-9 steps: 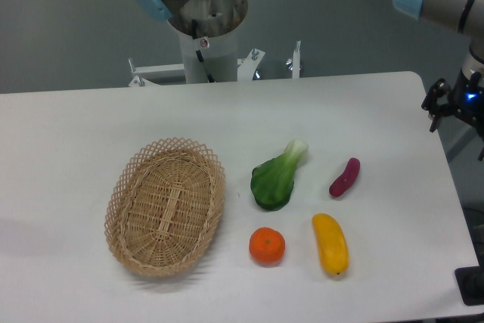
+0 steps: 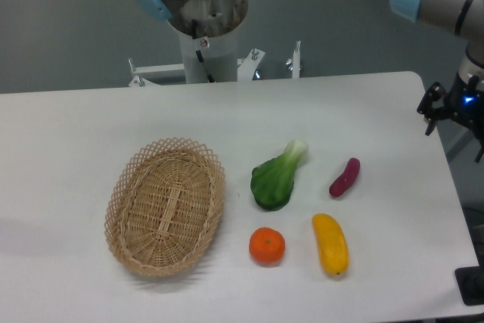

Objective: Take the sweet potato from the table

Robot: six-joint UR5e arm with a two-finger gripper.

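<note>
The gripper point(image 2: 452, 115), its opening impossible to judge, hung well right of the sweet potato point(image 2: 344, 177), clear of the yellow fruit point(image 2: 331, 243).

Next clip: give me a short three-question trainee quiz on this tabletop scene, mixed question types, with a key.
1. True or false: the sweet potato lies inside the wicker basket.
2. Multiple choice: which item lies nearest the sweet potato? A) the orange B) the yellow fruit C) the basket
3. Short answer: is the gripper touching any produce?

Key
1. False; it lies on the bare table, right of the leafy green vegetable.
2. B.
3. No; it hangs at the table's right edge, apart from all items. Its fingers are too small to judge as open or shut.
</note>
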